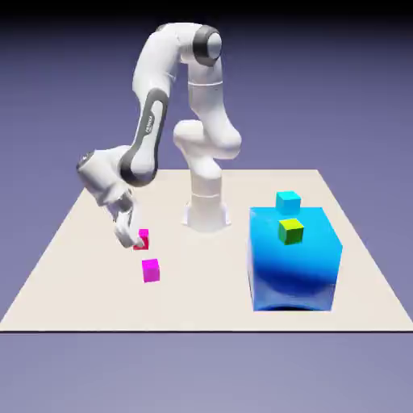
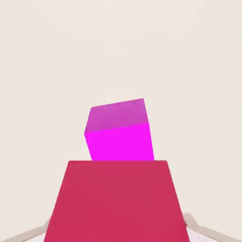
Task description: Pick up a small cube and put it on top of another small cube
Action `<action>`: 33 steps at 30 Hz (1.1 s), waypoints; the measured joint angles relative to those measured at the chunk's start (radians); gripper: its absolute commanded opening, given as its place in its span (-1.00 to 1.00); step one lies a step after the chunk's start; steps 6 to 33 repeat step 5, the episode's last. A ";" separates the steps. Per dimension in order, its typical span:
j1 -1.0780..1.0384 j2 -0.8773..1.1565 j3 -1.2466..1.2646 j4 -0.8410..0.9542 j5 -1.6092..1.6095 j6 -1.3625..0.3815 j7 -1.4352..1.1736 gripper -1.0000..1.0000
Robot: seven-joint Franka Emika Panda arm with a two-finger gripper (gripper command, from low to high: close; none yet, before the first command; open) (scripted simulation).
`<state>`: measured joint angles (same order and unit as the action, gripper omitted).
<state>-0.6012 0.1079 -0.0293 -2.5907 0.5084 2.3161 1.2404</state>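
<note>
The small crimson-pink cube [image 1: 143, 238] sits between the fingers of my gripper [image 1: 133, 239], low over the table at the exterior view's left. My gripper is shut on it. In the hand view this small cube [image 2: 116, 201] fills the bottom middle and hides most of the fingertips [image 2: 197, 226], of which only grey slivers show at the lower corners. The other small cube, purplish-magenta [image 1: 151, 270], rests on the table just in front of the held cube. It shows in the hand view [image 2: 120, 134] right above the crimson one, partly hidden by it.
A big blue block [image 1: 293, 258] stands at the exterior view's right with a yellow-green cube [image 1: 291, 231] on top. A cyan cube [image 1: 288, 201] sits behind it. The robot's base [image 1: 206, 214] rises at the table's far middle.
</note>
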 measured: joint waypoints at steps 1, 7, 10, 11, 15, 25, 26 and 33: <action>0.003 0.036 0.013 -0.007 0.028 0.041 -0.020 -1.00; 0.007 0.085 0.029 -0.017 0.063 0.096 -0.046 1.00; 0.007 0.085 0.029 -0.017 0.063 0.096 -0.046 1.00; 0.007 0.085 0.029 -0.017 0.063 0.096 -0.046 1.00; 0.007 0.085 0.029 -0.017 0.063 0.096 -0.046 1.00; 0.007 0.085 0.029 -0.017 0.063 0.096 -0.046 1.00; 0.007 0.085 0.029 -0.017 0.063 0.096 -0.046 1.00; 0.007 0.085 0.029 -0.017 0.063 0.096 -0.046 1.00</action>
